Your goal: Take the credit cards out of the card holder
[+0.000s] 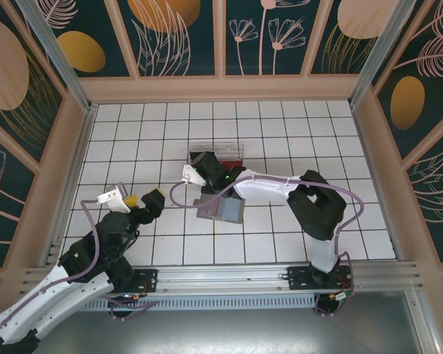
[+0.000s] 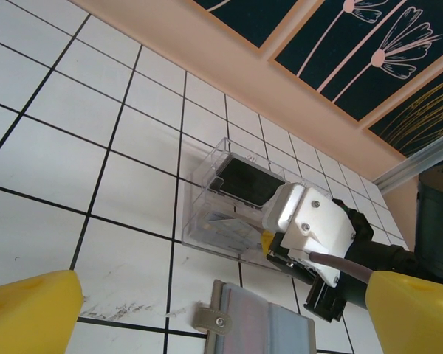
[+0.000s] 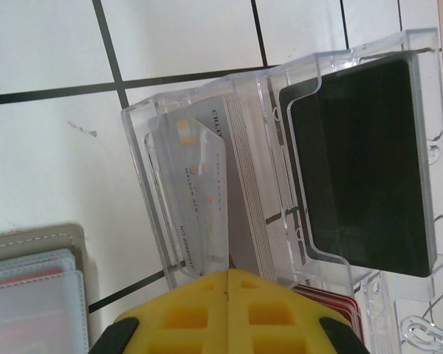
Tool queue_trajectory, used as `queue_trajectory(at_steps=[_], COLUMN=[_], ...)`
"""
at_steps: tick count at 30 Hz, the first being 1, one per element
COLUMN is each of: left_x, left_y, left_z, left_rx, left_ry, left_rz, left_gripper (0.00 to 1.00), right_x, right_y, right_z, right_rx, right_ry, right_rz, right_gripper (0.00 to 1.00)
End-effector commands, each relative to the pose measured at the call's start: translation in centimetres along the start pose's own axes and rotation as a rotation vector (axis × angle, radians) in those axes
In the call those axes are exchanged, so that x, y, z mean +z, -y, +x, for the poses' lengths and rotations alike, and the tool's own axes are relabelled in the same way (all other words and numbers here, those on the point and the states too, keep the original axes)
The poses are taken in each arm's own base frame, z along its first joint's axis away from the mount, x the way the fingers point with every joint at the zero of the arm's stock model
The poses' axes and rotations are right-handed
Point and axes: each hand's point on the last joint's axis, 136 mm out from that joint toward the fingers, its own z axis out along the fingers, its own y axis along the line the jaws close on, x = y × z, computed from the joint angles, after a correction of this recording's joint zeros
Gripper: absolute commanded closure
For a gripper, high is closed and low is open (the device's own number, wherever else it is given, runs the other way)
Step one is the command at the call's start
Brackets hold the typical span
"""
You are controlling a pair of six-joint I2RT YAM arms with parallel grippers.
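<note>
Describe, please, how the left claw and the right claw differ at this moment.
The left claw stands wide open and empty; the right claw is shut, apparently pinching a silver credit card. The left claw hangs over bare tiles to the left of the grey card holder; the right claw reaches past the holder to the clear tray. Both have yellow fingers.

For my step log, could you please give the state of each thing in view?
left gripper: open, empty.
right gripper: shut on silver card.
silver card: on edge in clear tray.
black card: seated in tray's other compartment.
card holder: open, lying flat.
</note>
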Motion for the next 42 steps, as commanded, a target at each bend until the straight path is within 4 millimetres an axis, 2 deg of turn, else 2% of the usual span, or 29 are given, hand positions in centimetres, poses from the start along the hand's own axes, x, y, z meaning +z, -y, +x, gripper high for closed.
queue_trajectory(at_steps=[1,10,11,13,17,21,24,27,33,37,42], left_x=[0.0,0.0,0.0,0.0,0.0,0.0,0.0,0.0,0.2,0.4,0.9], left_y=[-0.5,-0.5,-0.5,-0.5,-0.4,-0.4,-0.4,-0.4,-0.3,0.1,0.9], left_z=[0.0,0.0,0.0,0.0,0.1,0.0,0.1,0.0,0.2,0.6,1.1], left_rx=[-0.005,-0.007,-0.006,-0.005,-0.004,-0.003,-0.003,-0.001,0.006,0.013,0.026], left_ry=[0.011,0.011,0.011,0.011,0.009,0.008,0.008,0.011,0.002,-0.018,-0.043], left_rz=[-0.017,-0.015,-0.016,-0.015,-0.012,-0.011,-0.011,-0.011,-0.012,0.0,0.024], left_gripper=[0.02,0.02,0.01,0.02,0.02,0.01,0.02,0.02,0.02,0.02,0.02], right_x=[0.6,1.1,1.3,1.7,2.3,2.4,1.5,0.2,-0.9,-3.3,-7.3], right_y=[0.4,0.9,1.0,1.0,1.7,2.5,3.4,4.4,5.4,6.4,9.0], right_z=[-0.6,-1.1,-1.1,-1.0,-0.7,-0.7,-1.1,-1.3,-0.6,-1.0,-0.5], right_rx=[0.013,0.018,0.018,0.019,0.037,0.056,0.103,0.144,0.217,0.333,0.606], right_ry=[0.006,0.007,0.005,-0.008,-0.022,-0.022,0.012,0.051,0.068,0.15,0.254], right_rz=[0.004,0.024,0.028,0.034,0.065,0.095,0.107,0.14,0.164,0.188,0.257], right_gripper=[1.0,1.0,0.98,0.85,0.74,0.73,0.72,0.65,0.65,0.64,0.64])
